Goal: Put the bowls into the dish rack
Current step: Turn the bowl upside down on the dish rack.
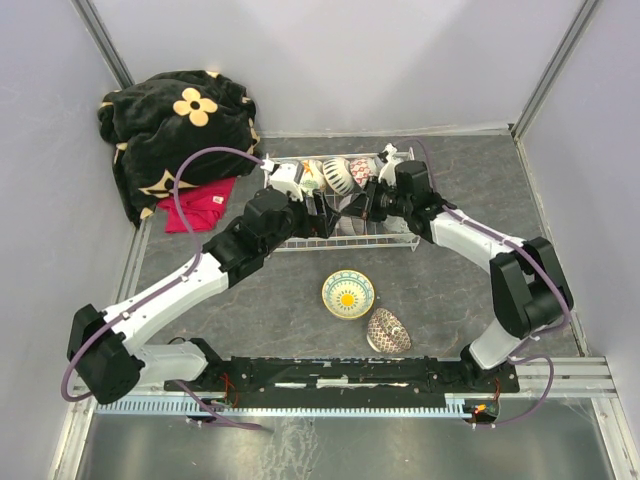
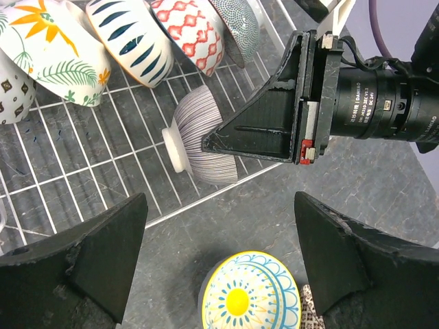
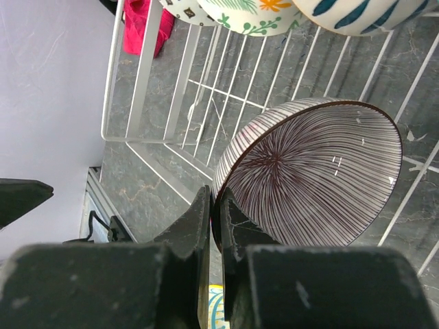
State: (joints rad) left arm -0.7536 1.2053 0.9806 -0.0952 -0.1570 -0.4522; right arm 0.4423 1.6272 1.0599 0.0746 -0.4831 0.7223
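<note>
One striped bowl [image 3: 309, 171], rim in right hand [image 3: 214, 205]

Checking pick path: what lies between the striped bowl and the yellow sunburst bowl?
Just the dish rack edge wire and bare table, in the left wrist view.

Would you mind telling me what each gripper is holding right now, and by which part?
The right gripper pinches the striped bowl by its rim; the left gripper is open and holds nothing.
</note>
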